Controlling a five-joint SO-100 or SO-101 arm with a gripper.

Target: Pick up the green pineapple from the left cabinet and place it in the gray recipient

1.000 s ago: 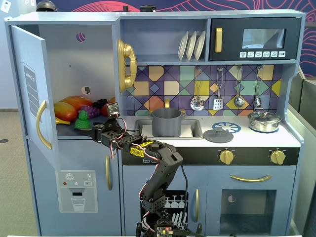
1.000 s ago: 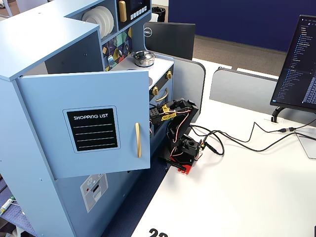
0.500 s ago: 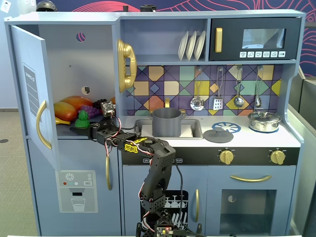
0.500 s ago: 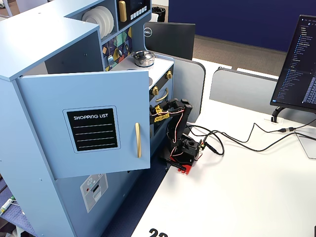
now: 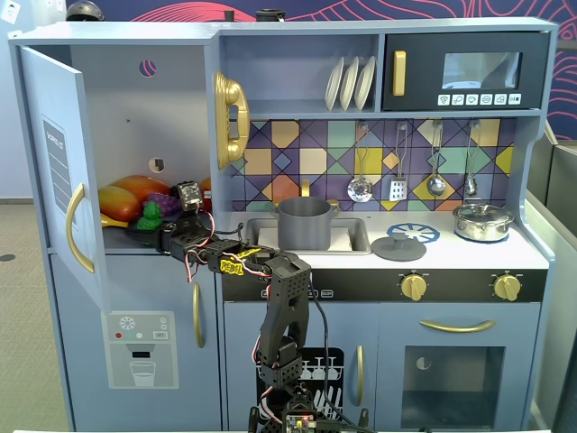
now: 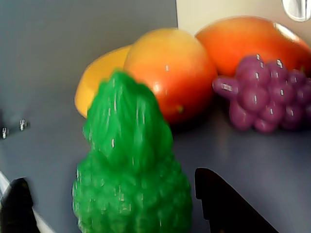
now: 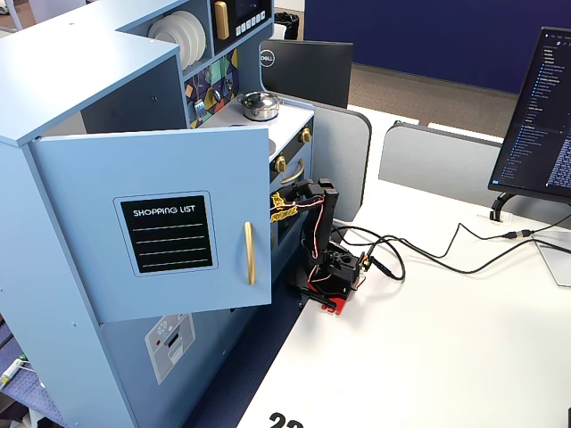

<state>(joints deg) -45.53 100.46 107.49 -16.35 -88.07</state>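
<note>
1. In the wrist view, the pineapple (image 6: 131, 170) stands in the cabinet (image 5: 117, 99), in front of the mangoes (image 6: 170, 73).
2. The grapes (image 6: 265, 94) lie right of it.
3. In a fixed view, the pot (image 5: 304, 224) sits in the sink (image 5: 356, 242), right of the cabinet.

Black arm (image 5: 287, 298) (red-white cables, yellow label)

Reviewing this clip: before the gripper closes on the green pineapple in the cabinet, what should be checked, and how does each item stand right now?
1. Cabinet door swung open: ok.
2. Green pineapple between the gripper's fingers in the wrist view: ok, one dark fingertip shows on each side.
3. Jaws open wide enough: ok, gaps show on both sides.
4. Purple grapes and the orange fruit clear of the fingers: ok, both lie behind the pineapple.
5. Pineapple upright: ok, crown up.
6. Gray recipient free to receive: cannot tell, its inside is hidden in a fixed view.
</note>
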